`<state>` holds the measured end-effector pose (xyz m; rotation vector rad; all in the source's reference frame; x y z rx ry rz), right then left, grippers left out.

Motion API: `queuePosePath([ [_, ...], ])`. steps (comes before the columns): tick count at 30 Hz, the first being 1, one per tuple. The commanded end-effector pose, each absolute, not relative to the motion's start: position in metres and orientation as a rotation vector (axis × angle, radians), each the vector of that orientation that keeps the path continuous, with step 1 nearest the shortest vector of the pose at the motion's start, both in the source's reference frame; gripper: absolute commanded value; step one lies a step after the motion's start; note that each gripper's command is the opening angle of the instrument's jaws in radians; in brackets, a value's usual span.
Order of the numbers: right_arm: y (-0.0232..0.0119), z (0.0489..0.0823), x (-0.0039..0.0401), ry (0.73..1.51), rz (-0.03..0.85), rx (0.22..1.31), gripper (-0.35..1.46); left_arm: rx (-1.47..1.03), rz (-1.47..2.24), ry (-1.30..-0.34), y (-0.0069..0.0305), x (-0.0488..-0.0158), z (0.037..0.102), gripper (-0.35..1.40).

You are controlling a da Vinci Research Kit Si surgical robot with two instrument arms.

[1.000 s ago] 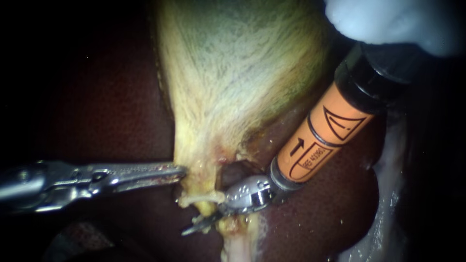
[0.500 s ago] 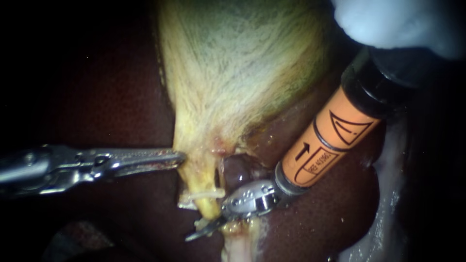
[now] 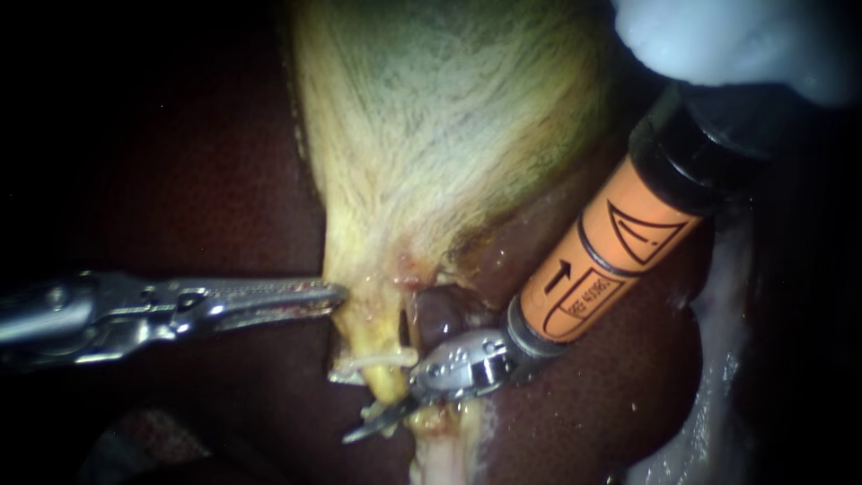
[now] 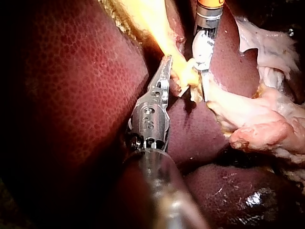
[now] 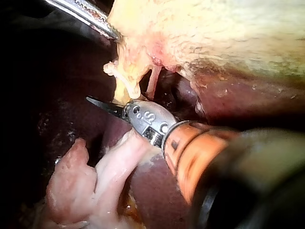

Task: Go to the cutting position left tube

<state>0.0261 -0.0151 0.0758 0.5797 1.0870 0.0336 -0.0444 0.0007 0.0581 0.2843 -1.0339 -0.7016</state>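
The pale yellow gallbladder (image 3: 449, 117) narrows downward into a yellow left tube (image 3: 379, 346), with a thinner pinkish strand (image 3: 407, 316) just to its right. My left instrument (image 3: 334, 295) comes in level from the left, its jaws shut on the edge of the gallbladder's neck; the left wrist view shows these jaws (image 4: 166, 71) pressed into yellow tissue. My right instrument (image 3: 377, 420), with an orange sleeve, reaches in from the upper right. Its thin dark blades stand slightly open at the lower end of the left tube. In the right wrist view one blade (image 5: 102, 104) lies under the tube (image 5: 127, 88).
Dark red liver (image 3: 206, 180) surrounds the gallbladder on both sides. Pale pink fatty tissue (image 4: 257, 119) lies beside and below the right instrument, also seen as loose tissue (image 5: 95, 176). A white gloved hand or cloth (image 3: 736, 36) sits at the upper right.
My left instrument has risen a little, drawing the gallbladder's neck and tube upward. The right instrument's blades have stayed at the tube's lower end, barely shifting.
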Motion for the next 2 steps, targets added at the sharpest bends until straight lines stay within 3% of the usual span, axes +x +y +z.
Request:
queuePosePath([
  [1, -0.0152, 0.0758, 0.0261, 1.087, 0.035, 0.58, 1.4, 0.284, -0.702, -1.034, 0.0007, -0.0444, 0.0581, -0.16],
  [2, -0.0152, 0.0758, 0.0261, 1.085, 0.04, 0.584, 1.4, 0.284, -0.702, -1.034, 0.0007, -0.0444, 0.0581, -0.16],
])
